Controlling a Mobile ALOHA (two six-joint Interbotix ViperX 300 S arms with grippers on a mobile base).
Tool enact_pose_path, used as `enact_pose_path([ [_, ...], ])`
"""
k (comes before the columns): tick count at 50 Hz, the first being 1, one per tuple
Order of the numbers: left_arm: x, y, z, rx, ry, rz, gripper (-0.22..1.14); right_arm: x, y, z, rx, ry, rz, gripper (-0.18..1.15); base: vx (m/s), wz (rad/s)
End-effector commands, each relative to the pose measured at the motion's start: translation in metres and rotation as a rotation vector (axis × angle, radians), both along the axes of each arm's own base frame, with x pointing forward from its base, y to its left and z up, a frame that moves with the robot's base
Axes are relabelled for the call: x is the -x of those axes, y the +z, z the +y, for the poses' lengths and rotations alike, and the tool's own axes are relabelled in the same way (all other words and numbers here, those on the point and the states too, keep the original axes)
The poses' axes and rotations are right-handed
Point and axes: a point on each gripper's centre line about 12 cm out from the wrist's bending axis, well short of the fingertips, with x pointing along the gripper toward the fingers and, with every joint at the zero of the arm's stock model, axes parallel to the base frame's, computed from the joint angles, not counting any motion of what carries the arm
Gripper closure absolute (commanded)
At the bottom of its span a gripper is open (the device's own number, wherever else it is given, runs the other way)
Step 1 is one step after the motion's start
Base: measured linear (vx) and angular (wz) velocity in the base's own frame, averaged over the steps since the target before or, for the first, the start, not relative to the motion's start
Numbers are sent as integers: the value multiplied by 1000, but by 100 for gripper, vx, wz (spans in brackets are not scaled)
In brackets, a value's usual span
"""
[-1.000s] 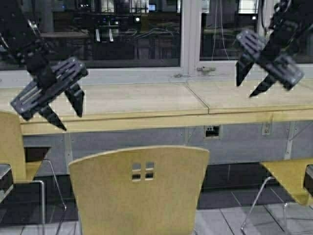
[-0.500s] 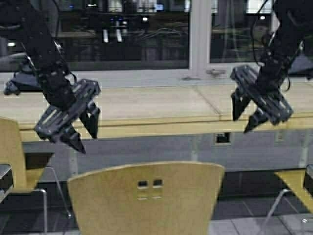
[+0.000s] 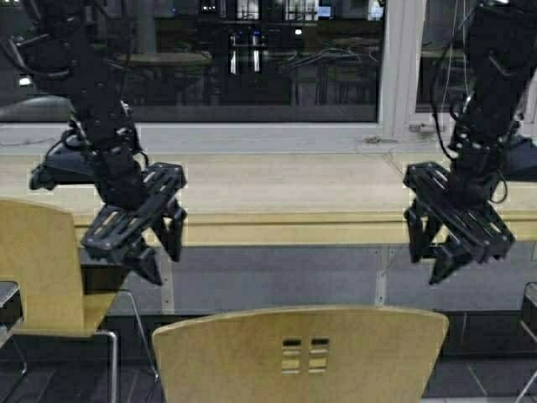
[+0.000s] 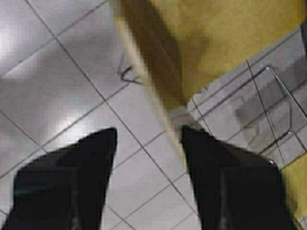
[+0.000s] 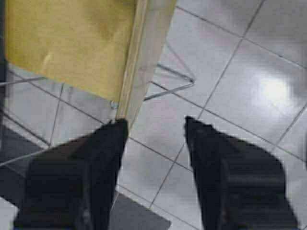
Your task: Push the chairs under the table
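Pincers of both arms hang in the air above the nearest chair, each pointing down with its fingers spread and nothing between them. Left pincer: released, poised over the left end of that chair's curved backrest and in front of the pale front edge of the counter. In the left wrist view the left pincer shows two dark fingertips well apart over grey floor tiles, and the top edge of the tan backrest runs down to just beside one fingertip. Right pincer: released, poised over the right end of the same backrest, also in front of the counter edge. In the right wrist view the right pincer frames bare tiles, with the backrest edge ending just beside one fingertip; whether either pincer touches the wood cannot be told. Nearest chair: below and between the two pincers, its four small cutouts facing the viewer, standing clear of the counter. A second matching chair stands to the left of the left pincer, below its level.
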Motion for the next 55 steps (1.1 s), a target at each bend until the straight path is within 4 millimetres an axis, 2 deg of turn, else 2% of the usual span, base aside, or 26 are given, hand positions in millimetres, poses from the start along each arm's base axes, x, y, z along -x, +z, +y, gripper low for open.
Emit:
enact_pose_path([
  [1,-3,3,-14,17,-23,-15,9,-4,1,2,1,5,-13,18,13,-4],
  [13,16,-14,-19,11,-16,61,9,3,-12,4,8,27,41,18,9,-5],
  [26,33,-30,-23,-1,-13,132,9,-5,-25,10,1,44,78,18,4,-3],
  [47,16,-47,-34,-5,-5,128,9,-23,-34,16,2,59,65,18,0,0],
  [55,16,-56,-34,-14,9,148,9,-29,-44,19,2,61,76,18,0,0],
])
